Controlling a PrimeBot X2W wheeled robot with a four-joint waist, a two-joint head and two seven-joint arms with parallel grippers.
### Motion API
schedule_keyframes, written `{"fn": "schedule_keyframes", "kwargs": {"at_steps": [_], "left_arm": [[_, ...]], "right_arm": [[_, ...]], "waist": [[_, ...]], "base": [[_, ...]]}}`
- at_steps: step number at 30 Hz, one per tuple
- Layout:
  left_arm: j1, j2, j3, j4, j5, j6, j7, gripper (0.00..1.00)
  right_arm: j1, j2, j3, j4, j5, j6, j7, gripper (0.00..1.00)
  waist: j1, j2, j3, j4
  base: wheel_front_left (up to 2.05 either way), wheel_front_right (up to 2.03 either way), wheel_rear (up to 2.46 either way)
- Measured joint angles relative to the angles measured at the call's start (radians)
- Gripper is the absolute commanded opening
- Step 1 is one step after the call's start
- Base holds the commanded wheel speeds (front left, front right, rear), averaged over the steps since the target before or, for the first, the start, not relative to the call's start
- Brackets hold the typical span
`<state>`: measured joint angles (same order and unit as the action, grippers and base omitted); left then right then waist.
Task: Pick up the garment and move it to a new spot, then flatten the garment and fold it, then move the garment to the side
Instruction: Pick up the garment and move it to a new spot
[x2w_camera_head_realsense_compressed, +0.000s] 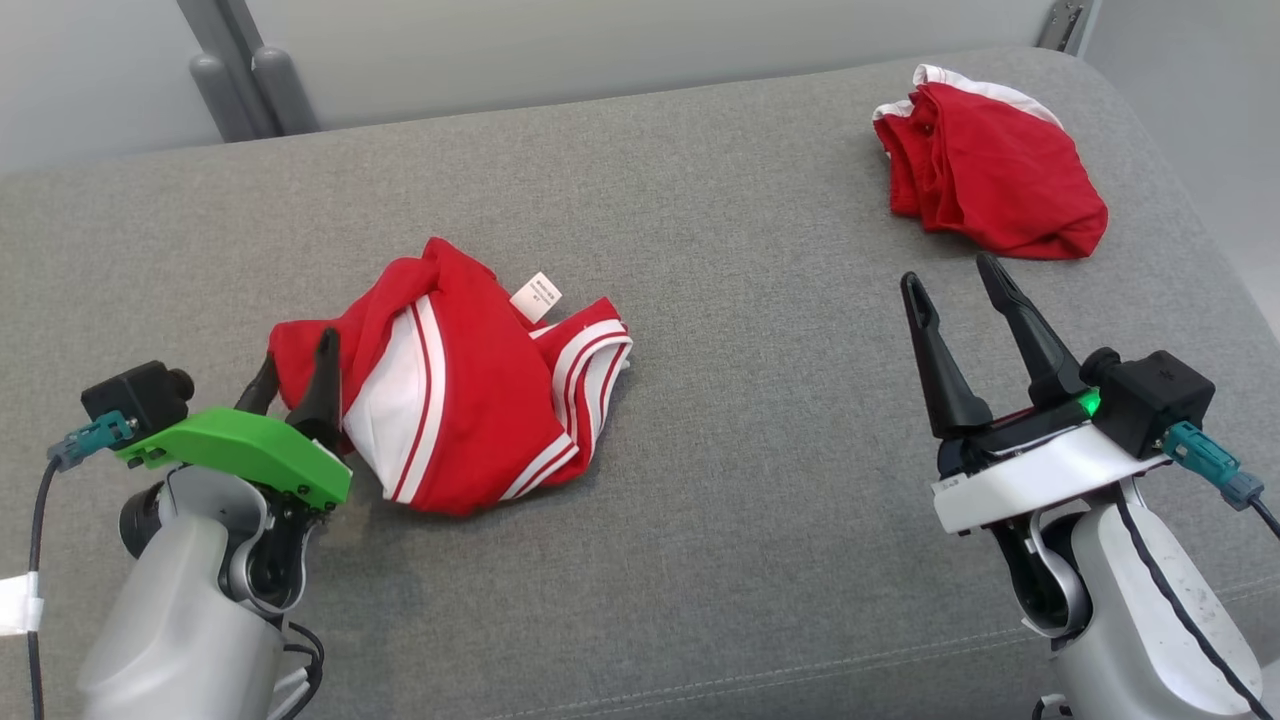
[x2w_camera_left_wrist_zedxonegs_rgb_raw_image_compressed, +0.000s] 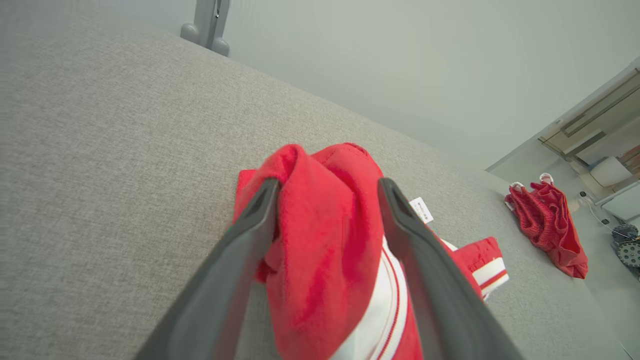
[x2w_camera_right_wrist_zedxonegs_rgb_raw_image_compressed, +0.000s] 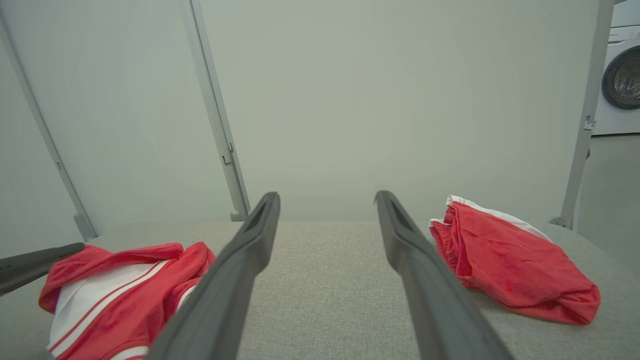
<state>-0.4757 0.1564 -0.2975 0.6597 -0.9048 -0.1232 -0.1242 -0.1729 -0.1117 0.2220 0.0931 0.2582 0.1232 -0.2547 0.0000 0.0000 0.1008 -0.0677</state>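
- Head view: the garment, red with white stripes, lies crumpled left of centre on the grey padded surface. The left hand is at its left edge, fingers reaching into the cloth. The right hand hovers well apart, wide open and holding nothing. A second red garment sits bunched at the far right corner. I judge the first step, the pick-up, to be barely begun.
- Left wrist view: the left hand has its two fingers spread on either side of a raised fold of the garment, and the cloth fills the gap. The fingers look wide apart, so the pinch seems not yet made. The garment rests on the surface, unlifted.
- Right wrist view: the right hand is open over bare grey fabric, between the garment and the second red garment. Moving, flattening, folding and setting aside all seem left to do.
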Motion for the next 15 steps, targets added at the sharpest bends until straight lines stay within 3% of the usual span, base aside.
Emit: {"fn": "schedule_keyframes", "kwargs": {"at_steps": [7,15], "left_arm": [[0.008,0.031,-0.037,-0.054,0.076,0.0,-0.102,1.0],[0.06,0.038,-0.093,-0.109,0.155,-0.001,-0.116,1.0]], "right_arm": [[0.004,0.0,0.021,0.0,0.002,0.0,0.0,1.0],[0.021,0.0,0.056,0.005,0.036,0.0,0.0,1.0]], "waist": [[0.0,0.0,0.0,0.002],[0.0,0.0,0.007,0.016]], "base": [[0.0,0.0,0.0],[0.0,0.0,0.0]]}}
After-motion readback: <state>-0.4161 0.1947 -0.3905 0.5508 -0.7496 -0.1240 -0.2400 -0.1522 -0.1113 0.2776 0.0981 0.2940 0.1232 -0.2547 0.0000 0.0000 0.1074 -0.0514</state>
